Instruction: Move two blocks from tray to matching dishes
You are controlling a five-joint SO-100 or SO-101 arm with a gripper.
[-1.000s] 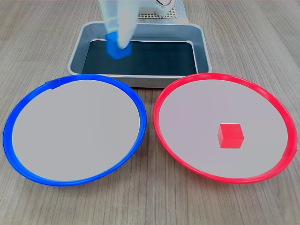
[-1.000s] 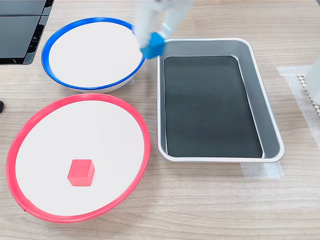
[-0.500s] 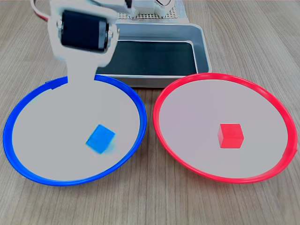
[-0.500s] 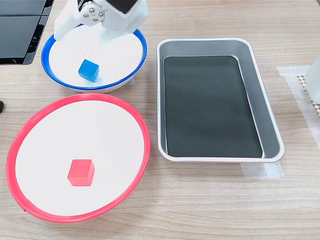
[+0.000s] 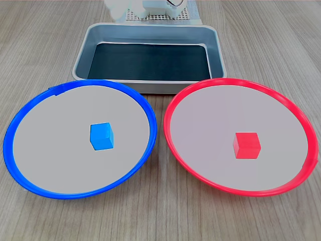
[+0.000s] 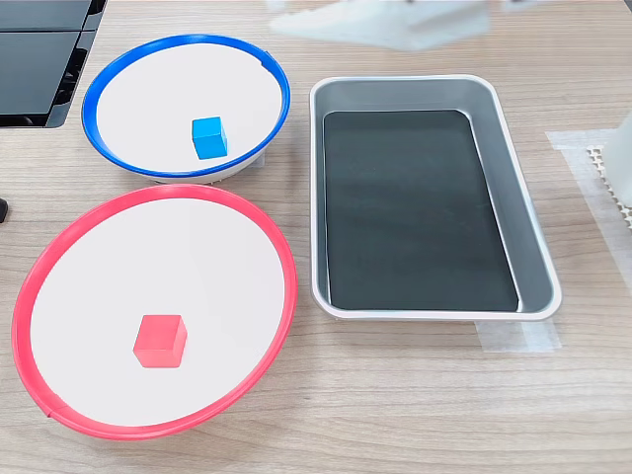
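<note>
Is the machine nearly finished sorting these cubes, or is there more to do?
It looks finished. The blue block lies in the blue-rimmed dish, the red block in the red-rimmed dish, and the tray holds nothing. The arm is a blur above the tray, holding nothing visible. Nothing seems left.

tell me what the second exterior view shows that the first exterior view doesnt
Only the first exterior view shows the arm's white base behind the tray. Only the second exterior view shows a dark flat object at its left edge, tape by the tray, and the blurred arm along the top. Both show the blue block in the blue-rimmed dish, the red block in the red-rimmed dish, and the empty tray.
</note>
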